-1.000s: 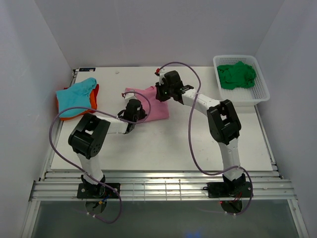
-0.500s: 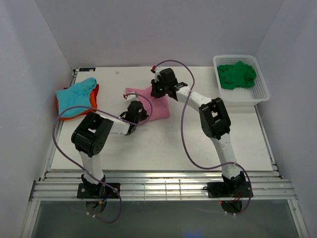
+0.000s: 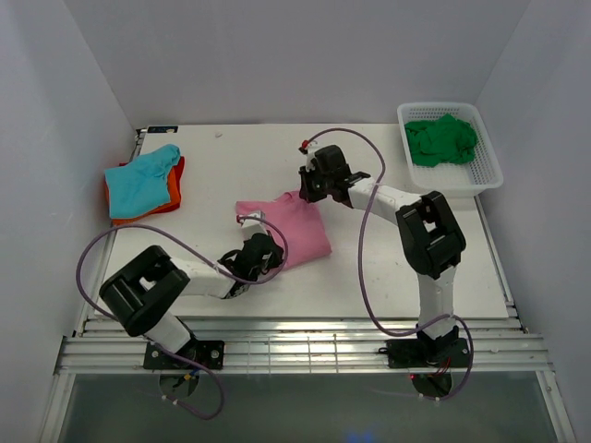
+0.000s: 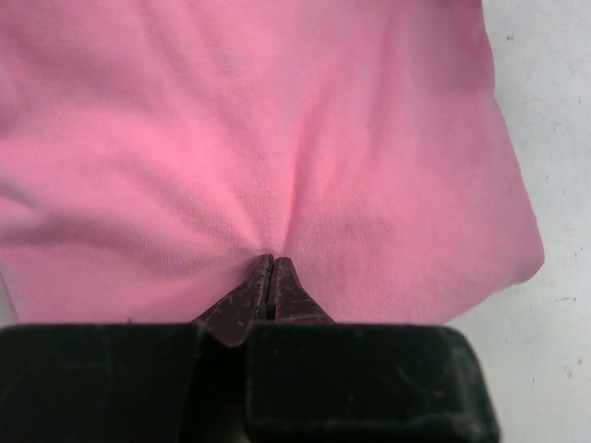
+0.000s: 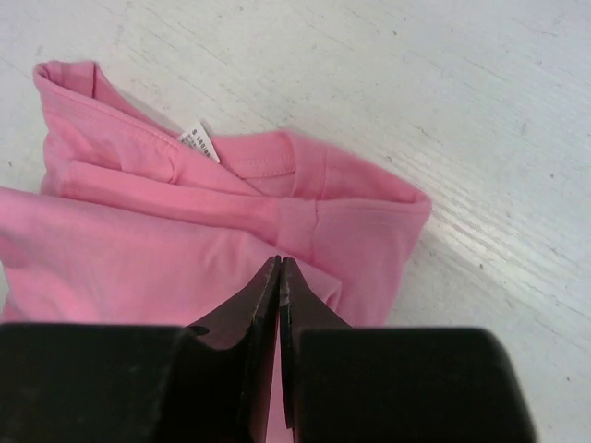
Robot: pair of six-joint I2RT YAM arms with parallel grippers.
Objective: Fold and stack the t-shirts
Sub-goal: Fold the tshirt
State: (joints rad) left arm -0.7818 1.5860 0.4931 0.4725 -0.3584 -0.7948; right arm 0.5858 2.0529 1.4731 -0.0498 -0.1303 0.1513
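A: And the pink t-shirt (image 3: 294,231)?
B: Folded, lying flat near the centre, slightly askew.
A: The teal t-shirt (image 3: 138,180) and orange t-shirt (image 3: 169,190)?
B: Stacked far left, teal on top.
A: The dark green t-shirt (image 3: 441,140)?
B: Crumpled, far right.

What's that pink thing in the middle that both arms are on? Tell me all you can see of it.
It is a pink t-shirt, soft knit cotton by its look, folded into a rough, rumpled rectangle lying flat on the white table between the arms. A small white label shows inside its neck opening at the far end. The left gripper pinches its near edge, puckering the cloth; the right gripper is closed on the far edge.
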